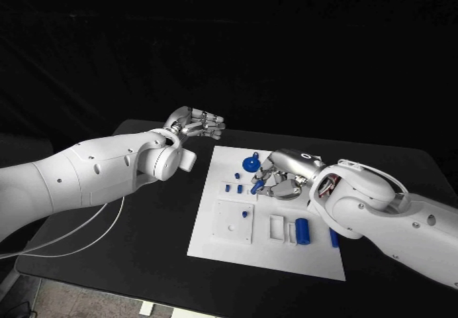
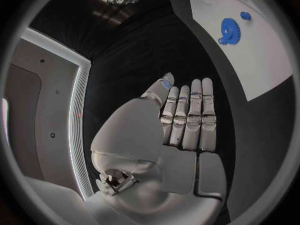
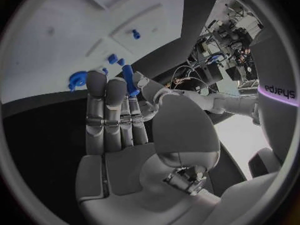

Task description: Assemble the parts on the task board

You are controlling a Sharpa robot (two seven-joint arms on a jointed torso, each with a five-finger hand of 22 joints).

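A: Start big. What's the layout?

B: A black table (image 1: 143, 232) with the white board (image 1: 276, 255) in the middle. The left hand (image 1: 196, 124) hangs off the board's far left corner, above the bare table. Its fingers lie straight and close together, and it holds nothing

A: And the right hand?

B: The right hand (image 1: 276, 177) is over the upper middle of the board. It pinches a thin blue pin (image 3: 129, 80) between the thumb and the fingers, with the pin's tip pointing down toward the board

A: How much of the job looks done?

B: Not much, I'd judge. A blue gear (image 1: 251, 163) sits near the board's far edge, just beside the right hand. Small blue pieces (image 1: 232, 189) stand in a short row left of that hand. A blue cylinder (image 1: 302, 230) lies on its side near the white slotted block (image 1: 278, 228), and another blue piece (image 1: 335, 238) lies at the board's right edge by the arm. The square white plate (image 1: 233, 220) carries one small blue peg

A: So what's left?

B: Seating the pin, then the loose cylinder and edge piece. Whether the gear is already seated, I cannot tell
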